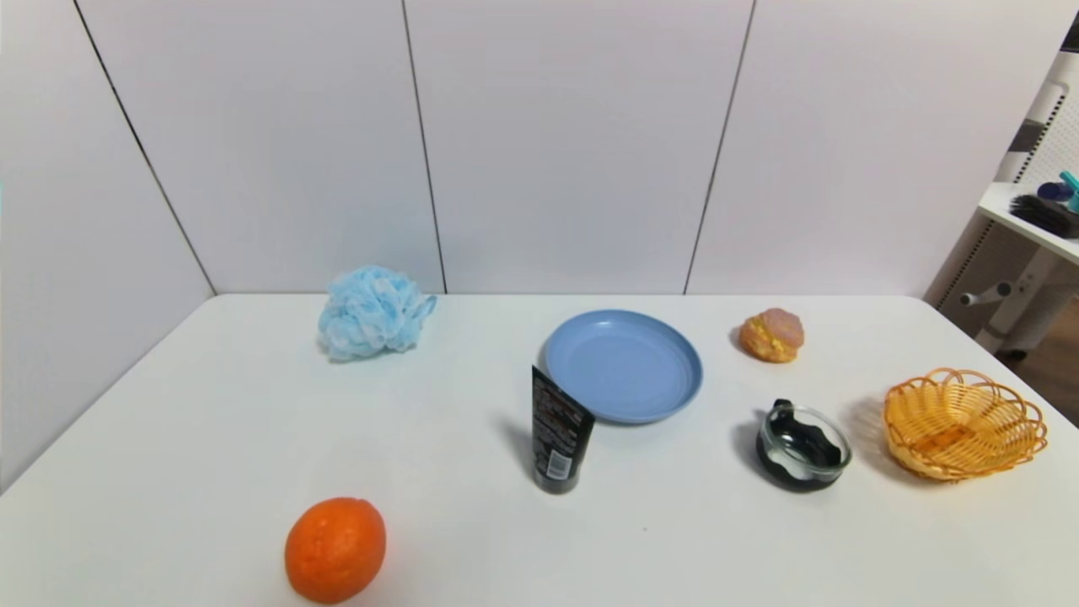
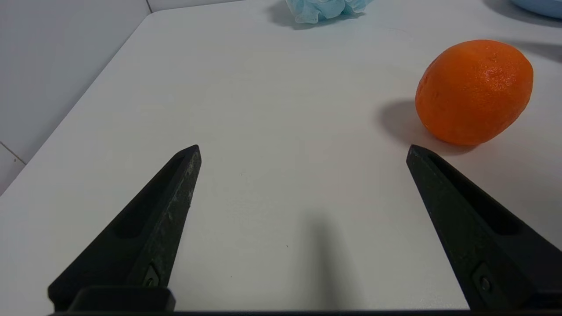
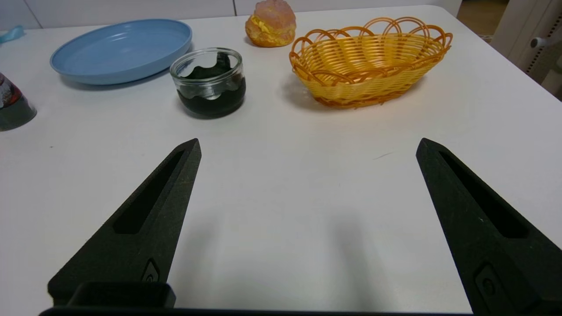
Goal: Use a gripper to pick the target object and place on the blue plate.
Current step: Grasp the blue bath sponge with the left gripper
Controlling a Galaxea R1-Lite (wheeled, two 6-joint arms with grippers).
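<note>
One pouf [image 1: 375,313] and one blue plate [image 1: 624,366] are seen on the white worktop [image 1: 455,539], backed by pale panels [image 1: 582,143]; both hands, left [image 2: 304,151] and right [image 3: 309,147], are spread wide above it.

Ruffled mesh pouf [image 1: 375,313]; smooth plastic-looking plate [image 1: 624,366]; glossy clear glass bowl [image 1: 803,447]; woven basket [image 1: 963,426].

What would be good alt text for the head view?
A light-blue mesh pouf sits at the far left of a white table, apart from a blue plate; nearby are a tube, bun, glass bowl, basket and orange fruit.
</note>
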